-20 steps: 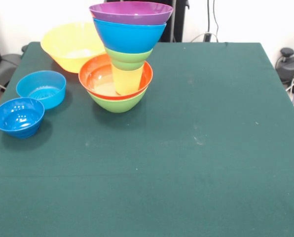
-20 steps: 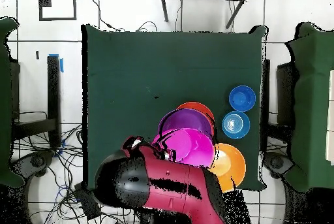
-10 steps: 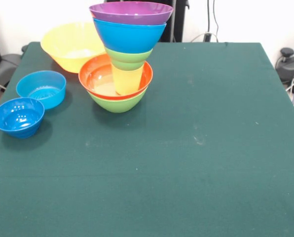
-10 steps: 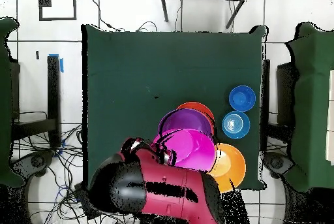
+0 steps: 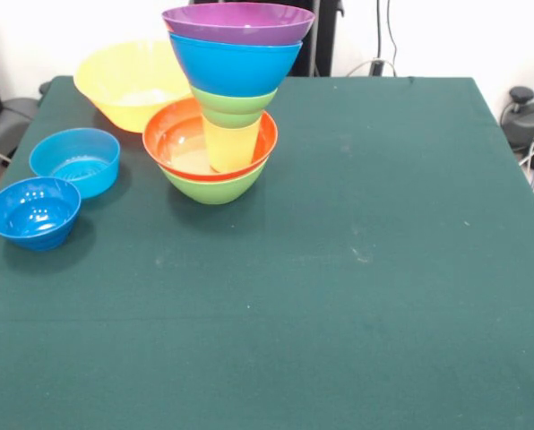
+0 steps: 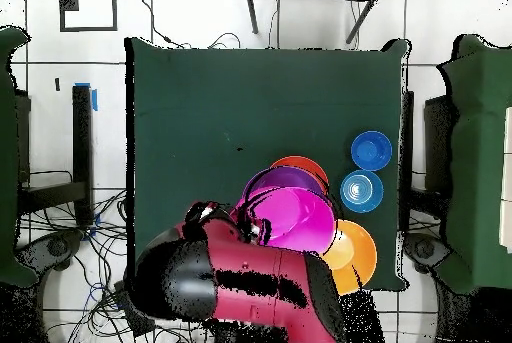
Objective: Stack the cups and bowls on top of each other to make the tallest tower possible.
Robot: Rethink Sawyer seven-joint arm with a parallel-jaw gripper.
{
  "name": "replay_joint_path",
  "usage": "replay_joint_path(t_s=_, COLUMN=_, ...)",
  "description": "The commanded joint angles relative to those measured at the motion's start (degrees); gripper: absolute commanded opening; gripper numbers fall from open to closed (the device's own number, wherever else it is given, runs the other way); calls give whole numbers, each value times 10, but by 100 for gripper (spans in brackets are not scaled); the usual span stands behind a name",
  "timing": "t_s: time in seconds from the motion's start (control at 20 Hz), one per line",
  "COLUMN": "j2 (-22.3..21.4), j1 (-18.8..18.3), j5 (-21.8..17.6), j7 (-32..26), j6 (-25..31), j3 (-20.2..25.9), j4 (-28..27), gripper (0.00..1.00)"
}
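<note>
The tower stands at the back left in the front view: a green bowl (image 5: pixel 215 186), a red-orange bowl (image 5: pixel 173 139), the yellow cup (image 5: pixel 231 148), a small green bowl (image 5: pixel 234 106), a blue bowl (image 5: pixel 235 64) and a purple bowl (image 5: pixel 238 22) on top. From overhead, the purple rim (image 6: pixel 268 181) and red-orange rim (image 6: pixel 305 166) peek out beneath a large pink bowl (image 6: pixel 298 219). That bowl hangs in the air above the tower, too high for the front view. My gripper (image 6: pixel 252 227) is shut on its left rim, at the end of the red arm (image 6: pixel 250 294).
A large orange-yellow bowl (image 5: pixel 128 81) sits behind the tower, seen from overhead as the orange bowl (image 6: pixel 355 254). A light-blue bowl (image 5: pixel 75 159) and a darker blue bowl (image 5: pixel 34 210) rest near the table's left edge. The green table (image 5: pixel 366 269) stretches right.
The arm has shifted a little, and the pink bowl has drifted slightly further over the tower in the overhead view. Nothing has moved in the front view.
</note>
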Motion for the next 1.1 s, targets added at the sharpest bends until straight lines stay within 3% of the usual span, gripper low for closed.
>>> replay_joint_path(t_s=0.05, j2=69, j1=9, j5=-47, j7=35, j6=16, j3=34, j4=-39, gripper=0)
replay_joint_path(t_s=1.1, j2=113, j1=11, j5=-42, j7=32, j6=19, j3=32, j4=-98, gripper=0)
